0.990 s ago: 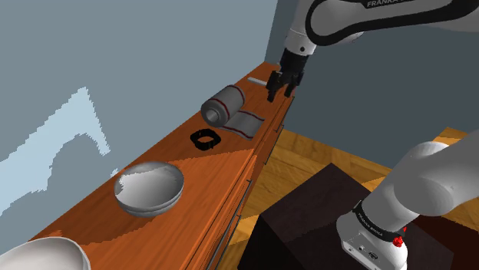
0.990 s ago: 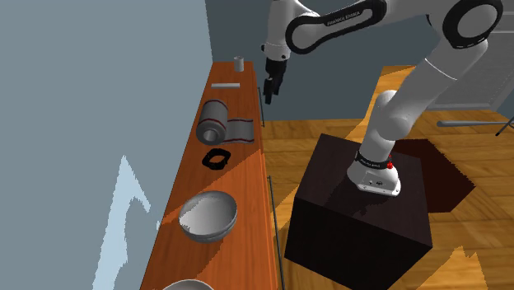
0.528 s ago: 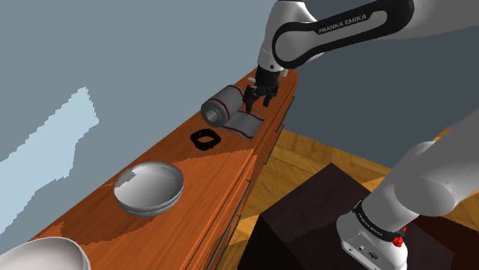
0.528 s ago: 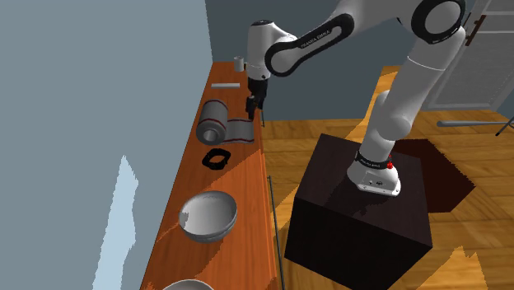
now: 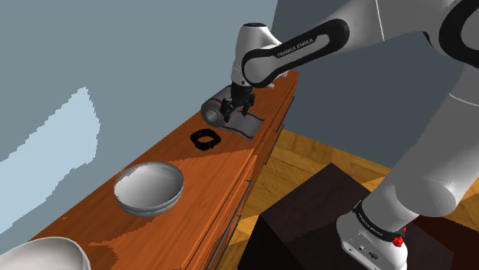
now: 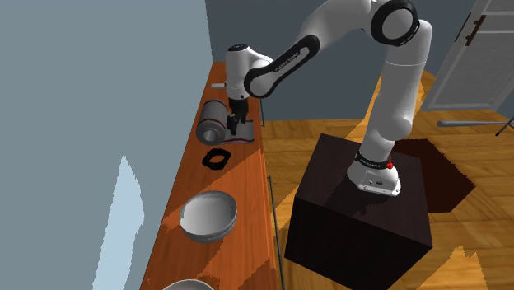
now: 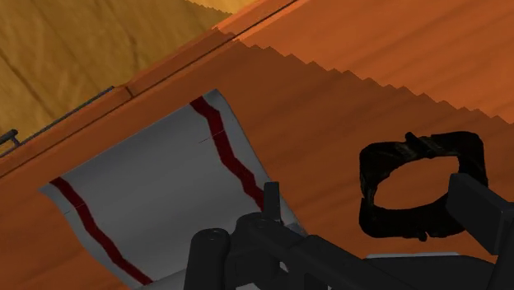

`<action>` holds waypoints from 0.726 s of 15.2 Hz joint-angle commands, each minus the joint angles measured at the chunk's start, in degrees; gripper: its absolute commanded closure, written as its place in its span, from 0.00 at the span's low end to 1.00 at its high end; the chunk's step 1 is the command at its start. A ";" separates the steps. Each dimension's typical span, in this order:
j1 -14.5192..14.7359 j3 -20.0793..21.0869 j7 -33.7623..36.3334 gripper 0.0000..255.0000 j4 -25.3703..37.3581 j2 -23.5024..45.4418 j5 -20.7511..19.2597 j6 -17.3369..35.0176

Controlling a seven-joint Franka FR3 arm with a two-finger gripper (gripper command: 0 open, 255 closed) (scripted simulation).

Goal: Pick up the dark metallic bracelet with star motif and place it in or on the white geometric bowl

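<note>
The all-black two-finger gripper hangs over the long orange-brown wooden counter, just beside the grey roll with dark red stripes on the side towards the counter's front edge. Its fingers stand apart with nothing between them. Under the gripper, the flat grey sheet with two dark red stripes runs out from the roll and ends just short of the front edge; past that edge lies the yellow-brown wooden floor. On the roll's other side the blue-grey wall stands close, leaving only a narrow strip of counter there. The dark, squarish ring-shaped bracelet lies flat on the wood near the roll, down the counter from it towards the shoulder view's lower left. It is apart from both the roll and the sheet, and in the wrist view a band of bare wood separates it from the sheet's side edge. Bare wood surrounds the bracelet on every side, with more room towards the front edge than towards the wall. Farther from the roll in the same direction, past an open stretch of counter, sits the round grey shiny bowl — well apart from the bracelet. Farther still, at the shoulder view's lower left corner, is the white bowl, cut off by the picture's edge. The dark brown box stand sits on the floor across from the roll, with a lane of floor between it and the counter's front.
</note>
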 commanded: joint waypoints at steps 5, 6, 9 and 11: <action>2.82 -0.45 4.74 0.00 11.06 13.92 -4.74 2.02; 3.37 -0.67 5.31 0.00 13.14 16.20 -5.37 2.08; 4.35 -1.16 6.23 0.00 16.77 20.54 -6.46 2.58; 4.43 -1.35 6.40 0.00 16.70 21.57 -6.72 3.66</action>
